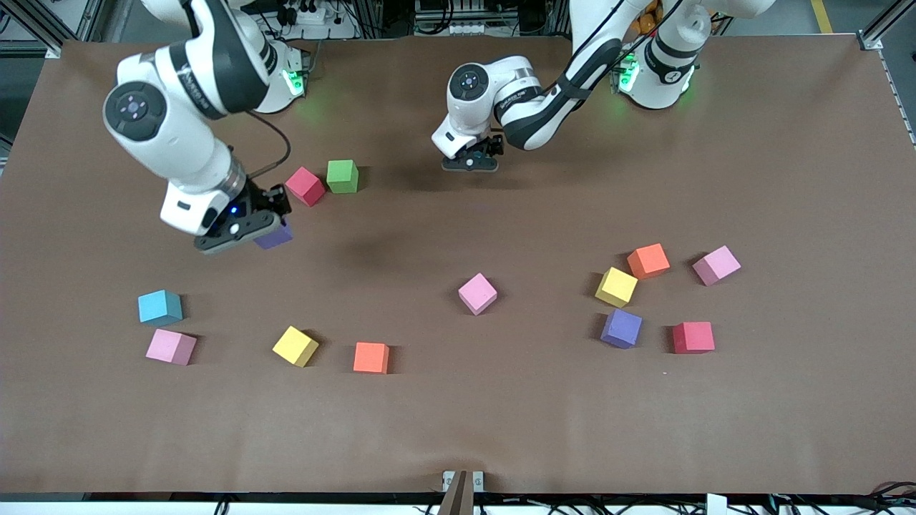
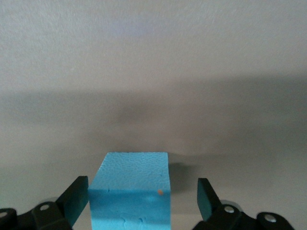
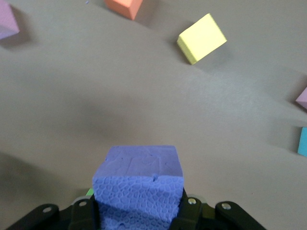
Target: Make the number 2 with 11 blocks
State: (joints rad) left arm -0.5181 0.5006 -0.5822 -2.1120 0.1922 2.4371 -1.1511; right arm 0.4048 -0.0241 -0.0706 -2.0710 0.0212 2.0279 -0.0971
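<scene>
Blue block [image 2: 130, 189] hidden under spread left claw [image 2: 144, 201] | right claw [image 3: 139, 211] clamps half-covered purple block [image 3: 139, 189]

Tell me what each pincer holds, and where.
Right pincer clamps a purple block by two facing sides. Left pincer stands open around a blue block, not gripping.

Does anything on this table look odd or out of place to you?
One thing: a green matte cube sits beside a red matte cube near the right arm's base, the only green one among pink, yellow, orange, blue and purple cubes. All the cubes lie scattered and skewed; none looks damaged.
</scene>
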